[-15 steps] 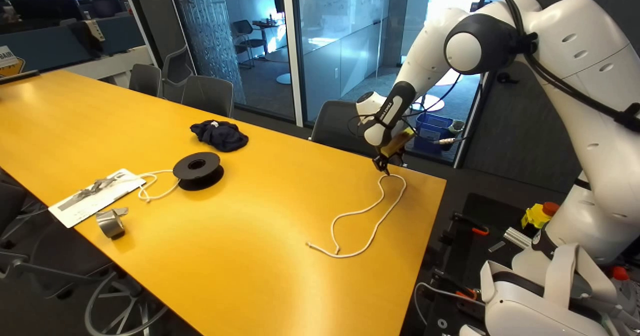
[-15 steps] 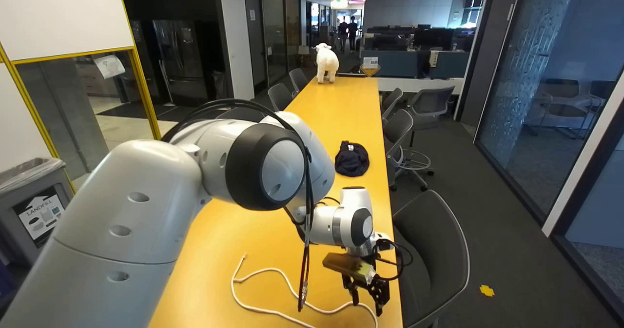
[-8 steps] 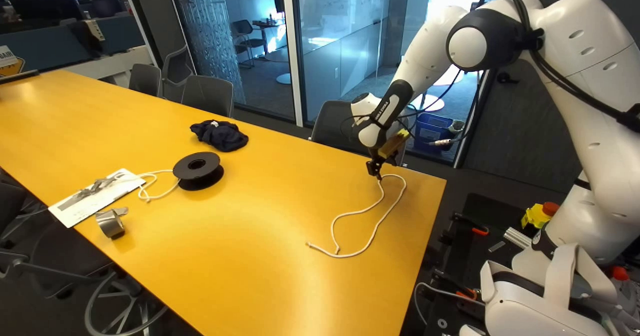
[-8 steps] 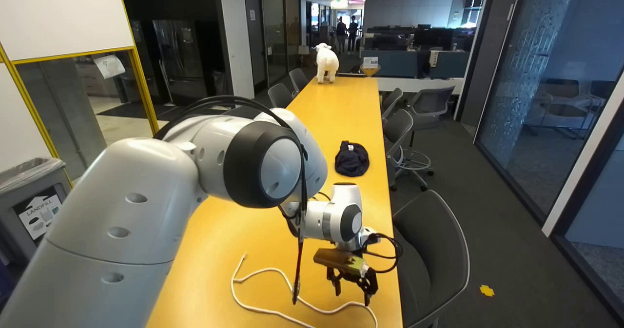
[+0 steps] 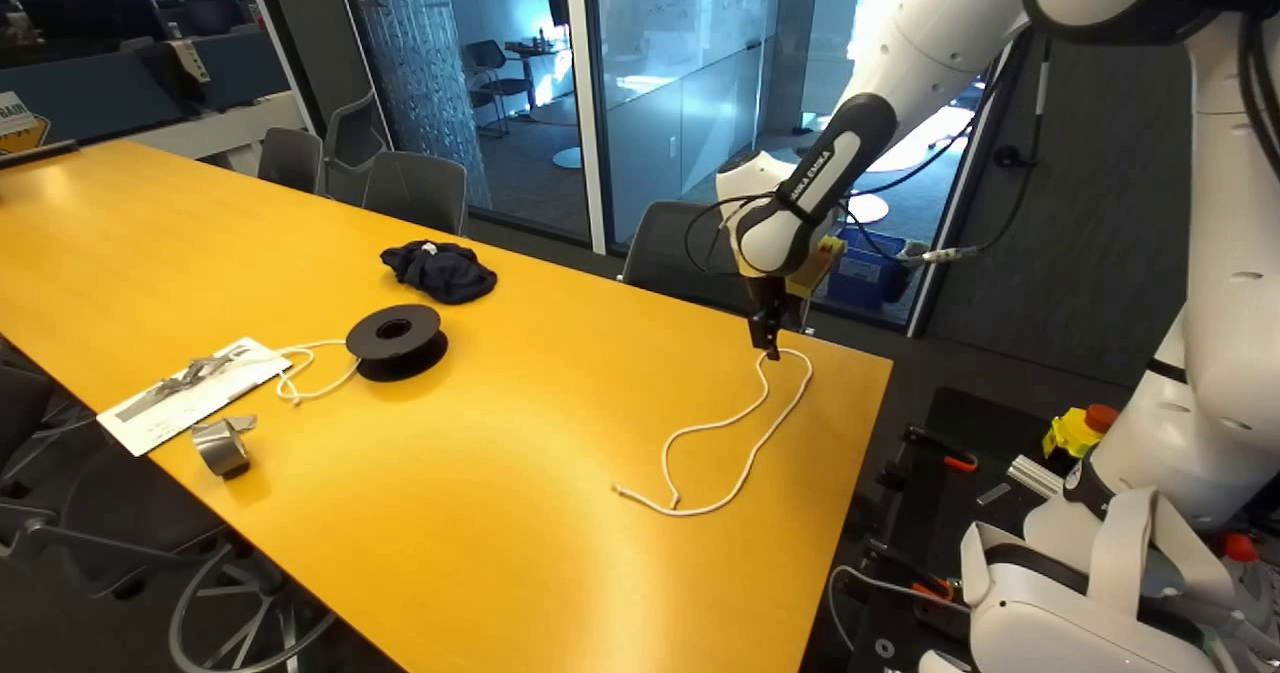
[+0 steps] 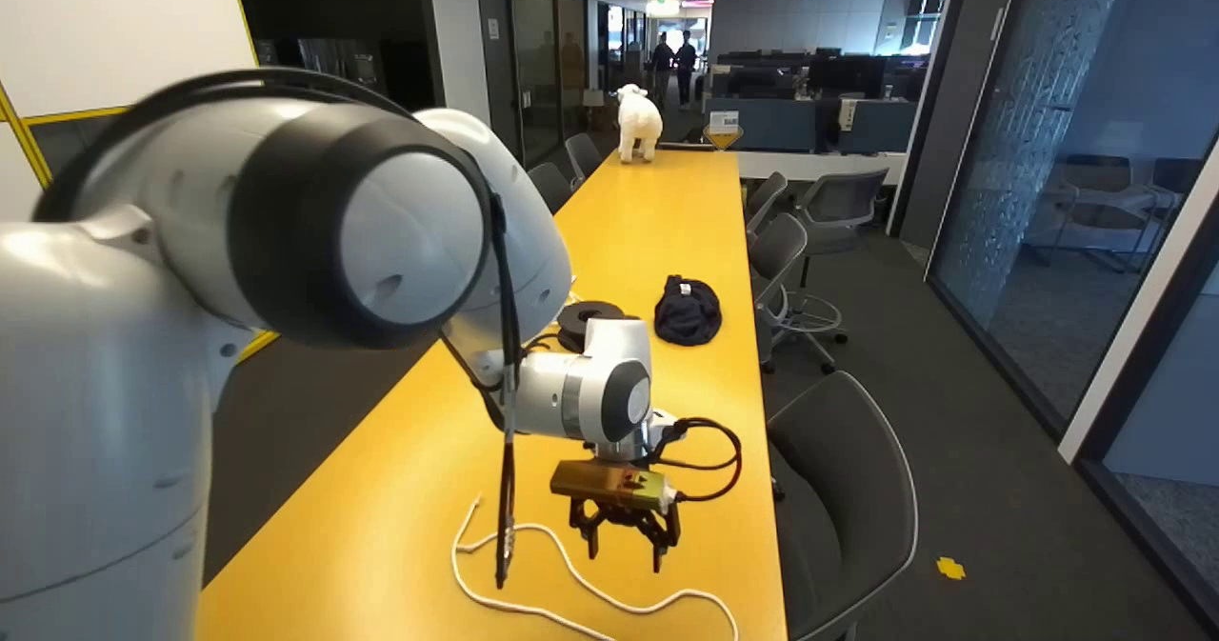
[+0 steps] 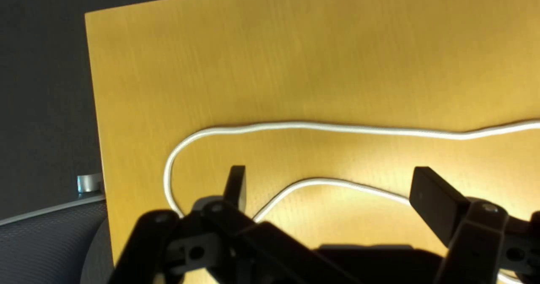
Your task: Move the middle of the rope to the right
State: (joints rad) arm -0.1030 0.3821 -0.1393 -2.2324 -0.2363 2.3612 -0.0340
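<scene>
Partly hidden behind the spread gripper, the rope is laid crosswise on the worktop, its bend toward the chair side. There is no contact between them.

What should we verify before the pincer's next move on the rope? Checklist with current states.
1) Pincer open: ok, fingers spread apart.
2) Rope lined up: ok, part of it shows between the fingers in the wrist view.
3) Fingers low enough to grip: not ok, they are well above the table.
4) Rope gripped: not ok, not yet.
5) Aimed at the rope's exact middle: cannot tell.
6) Rope clear of the black spool: ok, well apart.
</scene>
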